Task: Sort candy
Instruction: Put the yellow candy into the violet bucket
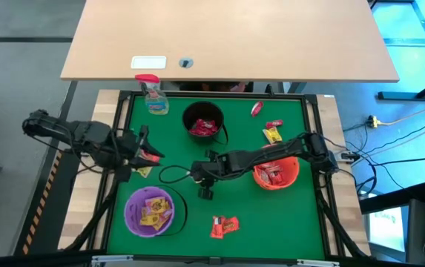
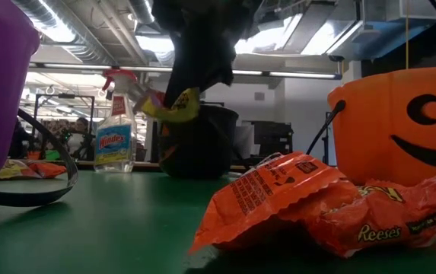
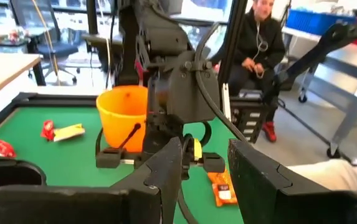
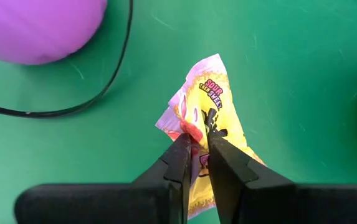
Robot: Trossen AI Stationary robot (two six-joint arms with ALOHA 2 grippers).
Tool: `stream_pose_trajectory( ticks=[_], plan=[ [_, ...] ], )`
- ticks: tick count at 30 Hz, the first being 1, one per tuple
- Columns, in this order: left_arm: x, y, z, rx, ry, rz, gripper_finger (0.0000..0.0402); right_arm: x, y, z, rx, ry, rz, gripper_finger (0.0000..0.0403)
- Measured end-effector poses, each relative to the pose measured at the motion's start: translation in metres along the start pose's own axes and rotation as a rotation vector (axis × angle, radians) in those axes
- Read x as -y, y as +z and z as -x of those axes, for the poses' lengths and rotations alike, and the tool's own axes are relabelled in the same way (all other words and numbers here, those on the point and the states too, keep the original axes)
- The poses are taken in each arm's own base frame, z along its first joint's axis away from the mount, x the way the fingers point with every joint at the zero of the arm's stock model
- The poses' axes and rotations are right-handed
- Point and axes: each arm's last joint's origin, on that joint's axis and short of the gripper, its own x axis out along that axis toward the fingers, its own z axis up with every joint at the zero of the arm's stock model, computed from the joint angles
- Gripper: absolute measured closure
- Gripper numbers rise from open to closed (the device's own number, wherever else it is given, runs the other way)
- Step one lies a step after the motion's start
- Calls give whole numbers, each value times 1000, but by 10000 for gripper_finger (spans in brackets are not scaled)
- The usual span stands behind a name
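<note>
I am pinching a yellow candy packet (image 4: 208,127) in my right gripper (image 4: 195,151), lifted above the green table (image 4: 290,74) near the purple bucket (image 4: 35,28). Judged next: carrying it over that bucket and releasing. My left gripper (image 3: 206,163) is moving, half-spread.

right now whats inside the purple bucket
Yellow candy packets lie inside the purple bucket, seen from above. What lies beneath them on the bucket's floor is covered, so any more candy there can't be seen.
</note>
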Motion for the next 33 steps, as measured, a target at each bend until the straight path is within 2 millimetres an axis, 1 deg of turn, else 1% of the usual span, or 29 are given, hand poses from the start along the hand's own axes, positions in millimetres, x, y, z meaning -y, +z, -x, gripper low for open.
stream_pose_trajectory(
  ticks=[4, 8, 13, 17, 21, 24, 33],
  plan=[
    [-1, 2, 7, 29, 18, 0, 279, 0, 4, 13, 31, 8, 0, 354],
    [-1, 2, 7, 25, 20, -1, 279, 1, 9, 30, 76, 12, -6, 354],
    [-1, -3, -1, -24, 29, -6, 279, -1, 14, 52, 132, 20, -6, 354],
    [-1, -7, -12, -74, 36, -11, 279, -6, 17, 66, 184, 40, 2, 354],
    [0, -11, -21, -111, 36, -10, 279, -13, 17, 72, 213, 24, 32, 354],
    [0, -14, -27, -134, 40, -12, 279, -13, 18, 75, 225, 21, 33, 354],
    [0, -20, -40, -185, 45, -20, 279, -15, 17, 76, 225, 21, 35, 354]
  ],
)
